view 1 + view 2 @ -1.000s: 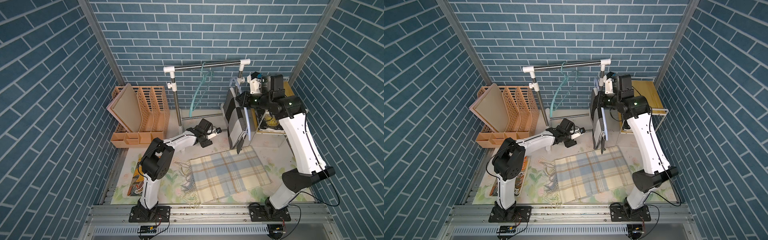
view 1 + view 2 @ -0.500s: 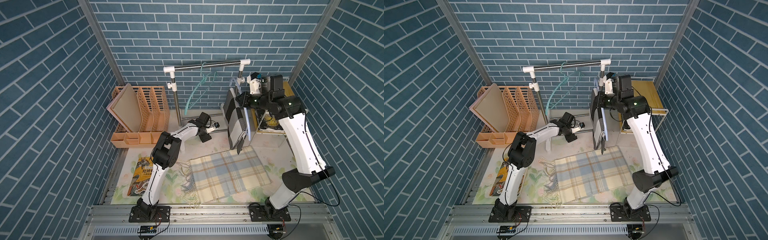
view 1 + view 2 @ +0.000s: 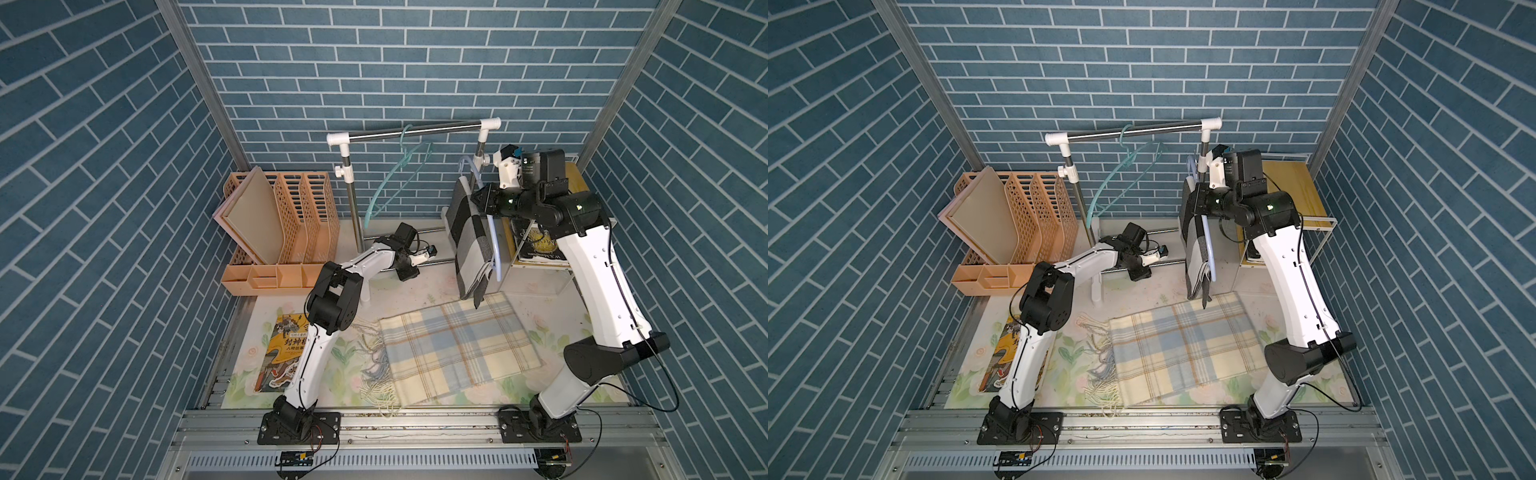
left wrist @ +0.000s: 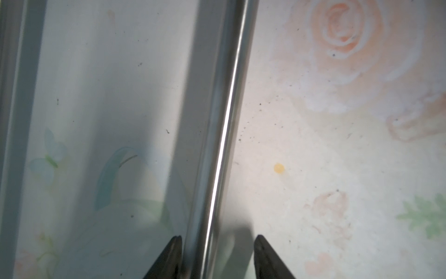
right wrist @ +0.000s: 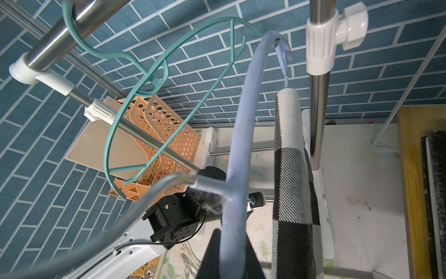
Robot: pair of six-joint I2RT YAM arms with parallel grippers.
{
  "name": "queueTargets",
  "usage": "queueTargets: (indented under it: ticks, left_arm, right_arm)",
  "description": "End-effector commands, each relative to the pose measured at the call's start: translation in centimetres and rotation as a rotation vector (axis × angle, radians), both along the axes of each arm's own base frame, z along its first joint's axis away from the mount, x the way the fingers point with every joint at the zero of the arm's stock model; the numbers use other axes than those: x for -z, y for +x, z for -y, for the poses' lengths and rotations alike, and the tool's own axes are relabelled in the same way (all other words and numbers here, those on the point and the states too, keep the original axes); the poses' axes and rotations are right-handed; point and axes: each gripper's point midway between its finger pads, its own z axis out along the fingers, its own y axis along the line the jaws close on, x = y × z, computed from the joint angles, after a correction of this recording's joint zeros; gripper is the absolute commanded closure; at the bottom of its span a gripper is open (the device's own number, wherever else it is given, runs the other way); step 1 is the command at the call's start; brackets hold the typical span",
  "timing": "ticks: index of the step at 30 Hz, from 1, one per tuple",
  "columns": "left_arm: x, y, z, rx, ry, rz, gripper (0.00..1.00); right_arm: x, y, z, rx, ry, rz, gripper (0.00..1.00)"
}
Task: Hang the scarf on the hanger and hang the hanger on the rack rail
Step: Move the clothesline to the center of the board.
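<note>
The right fingers (image 5: 211,256) are shut tight on the blue hanger (image 5: 237,135). They hold it up high, beside a post of the clothes stand (image 3: 352,216). The scarf (image 3: 467,237), the black, white and grey one, is folded over that hanger and hangs down toward the worktop (image 3: 415,291). So the scarf looks hung, and the step now seems to be getting the hanger's hook onto the top rail (image 3: 415,132). To do that well, the arm should lift the hook above the rail. It should keep the hanger level so the scarf does not slide off. It should also stay clear of the green hanger (image 3: 395,183) on the rail. The left fingers (image 4: 173,246) are low down and partly open, one on each side of the stand's low bar (image 4: 217,145). Closing on the bar could keep the stand from tipping. The orange rack (image 3: 307,216) holds a tan board (image 3: 253,216) and a pinkish one leaning at one end. Its other slots and the small trays (image 3: 266,278) in front look empty. The little shelf (image 3: 575,178) has a dark book (image 3: 538,245) under its wooden top. A second scarf (image 3: 453,345), yellow and blue, lies flat on the worktop.
</note>
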Motion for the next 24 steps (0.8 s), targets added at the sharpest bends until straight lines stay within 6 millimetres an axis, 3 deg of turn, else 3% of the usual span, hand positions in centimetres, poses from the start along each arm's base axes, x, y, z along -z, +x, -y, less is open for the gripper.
queueTargets:
  ticks: [1,11,19,24]
  left_arm:
    - [1.9,-2.9,0.3,0.064,0.007,-0.113,0.61]
    - [0.6,-5.2,0.1,0.147,0.022,-0.073,1.00]
    - [0.3,-7.8,-1.1,0.189,0.029,-0.042,1.00]
    - [0.3,-8.5,-1.5,0.195,0.040,-0.026,1.00]
  right_arm:
    - [-4.5,0.4,-0.1,-0.015,0.050,0.156,1.00]
    - [-5.4,-0.3,0.4,-0.004,0.055,0.172,1.00]
    - [-5.2,0.3,-0.5,-0.039,0.069,0.166,1.00]
    - [-6.1,1.1,-1.6,-0.078,0.095,0.188,1.00]
